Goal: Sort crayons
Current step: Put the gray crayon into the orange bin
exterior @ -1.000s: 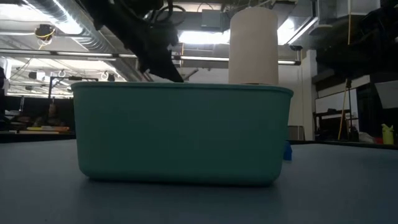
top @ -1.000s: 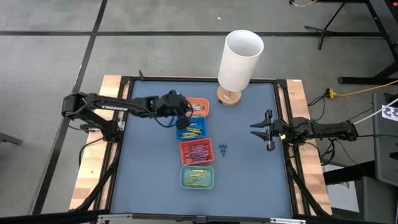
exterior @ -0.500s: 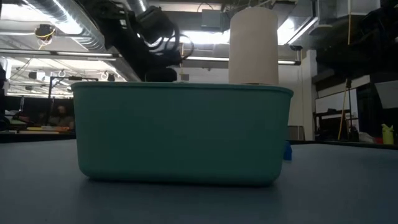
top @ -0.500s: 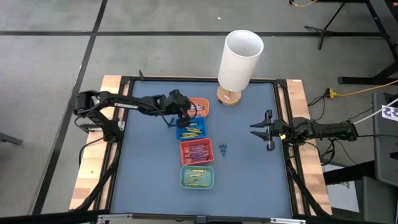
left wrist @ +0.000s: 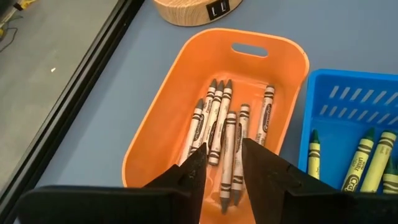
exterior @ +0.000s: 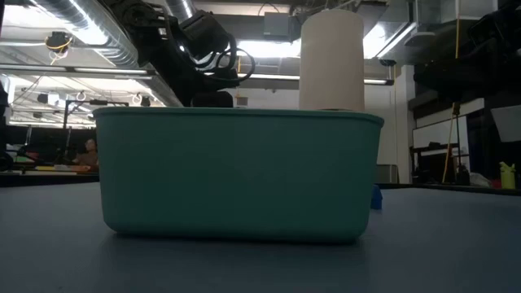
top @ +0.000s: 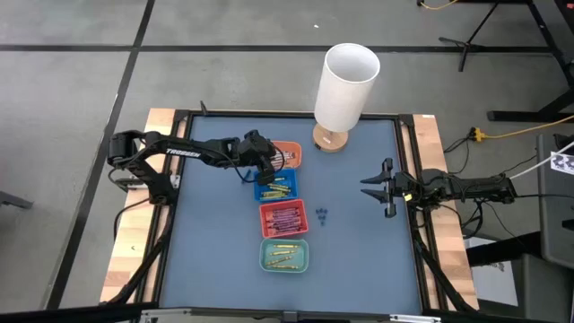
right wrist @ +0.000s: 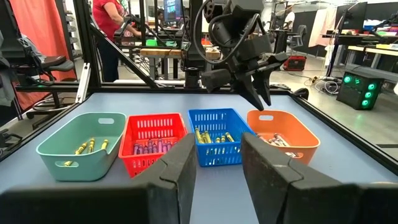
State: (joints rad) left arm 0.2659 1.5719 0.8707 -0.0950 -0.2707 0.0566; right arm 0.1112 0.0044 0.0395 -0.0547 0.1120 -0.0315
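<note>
Left gripper [left wrist: 222,163] has lowered over the orange tray [left wrist: 163,118], fingers slightly apart, empty. Right gripper [top: 375,187] idles at the table's right side, fingers spread.

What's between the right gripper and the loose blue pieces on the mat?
Nothing visible. In the high view the right gripper hangs open near the table's right edge, and only bare mat separates it from the small blue pieces beside the red tray.

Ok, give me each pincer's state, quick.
Left pincer: open, empty, above the orange tray of crayons.
Right pincer: open, empty, waiting at the right side of the table.
</note>
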